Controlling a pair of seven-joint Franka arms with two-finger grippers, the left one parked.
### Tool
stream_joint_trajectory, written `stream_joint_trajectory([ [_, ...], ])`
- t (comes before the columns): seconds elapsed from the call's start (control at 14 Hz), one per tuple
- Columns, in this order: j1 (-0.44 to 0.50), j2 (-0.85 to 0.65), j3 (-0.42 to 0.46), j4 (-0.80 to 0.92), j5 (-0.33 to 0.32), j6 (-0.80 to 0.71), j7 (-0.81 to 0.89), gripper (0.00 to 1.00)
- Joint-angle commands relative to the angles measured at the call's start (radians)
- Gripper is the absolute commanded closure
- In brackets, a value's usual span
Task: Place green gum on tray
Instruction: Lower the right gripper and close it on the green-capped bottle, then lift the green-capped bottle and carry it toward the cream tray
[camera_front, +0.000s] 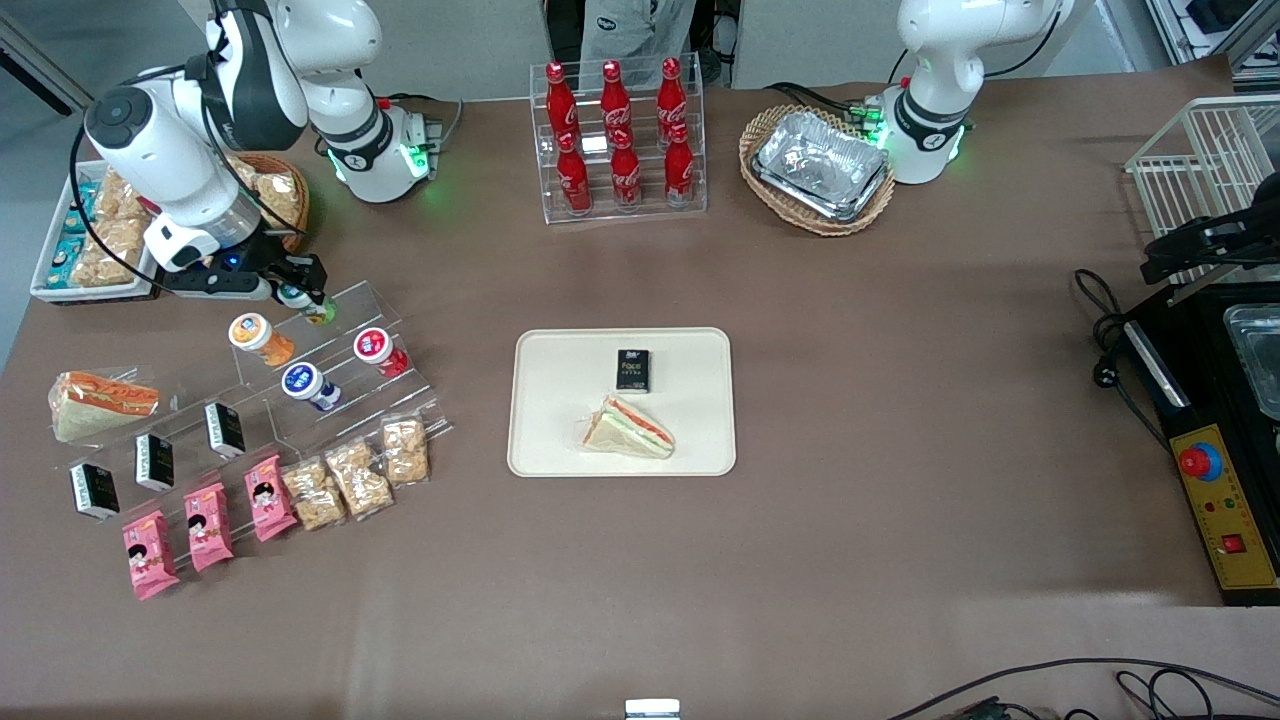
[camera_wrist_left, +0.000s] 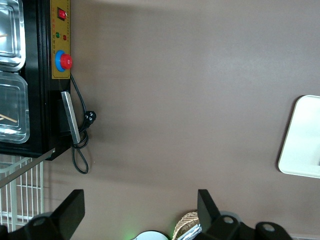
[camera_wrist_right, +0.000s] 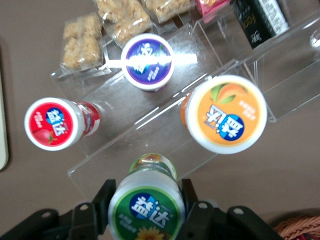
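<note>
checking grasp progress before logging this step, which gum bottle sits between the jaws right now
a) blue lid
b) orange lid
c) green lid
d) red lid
c: in the right wrist view the gripper has its jaws on either side of the green gum, at the acrylic stand, while the orange-lidded bottle, blue-lidded bottle and red-lidded bottle stand apart on that stand.

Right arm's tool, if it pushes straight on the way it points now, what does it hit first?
The tool is already shut on the green gum, so that bottle fills its line. Pushing on would likely press the gum's base onto the clear acrylic step it sits over, though depth there is unclear.
</note>
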Motion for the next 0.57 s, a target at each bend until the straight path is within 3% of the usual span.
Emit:
stream_joint_trajectory([
  [0.0, -0.005, -0.040, -0.003, 0.196, -0.013, -0.260, -0.023, 0.83],
  [0.21, 0.013, -0.028, 0.023, 0.410, 0.002, -0.486, -0.003, 0.83],
  [0.5, 0.072, -0.011, 0.148, 0.504, 0.036, -0.547, 0.202, 0.83],
])
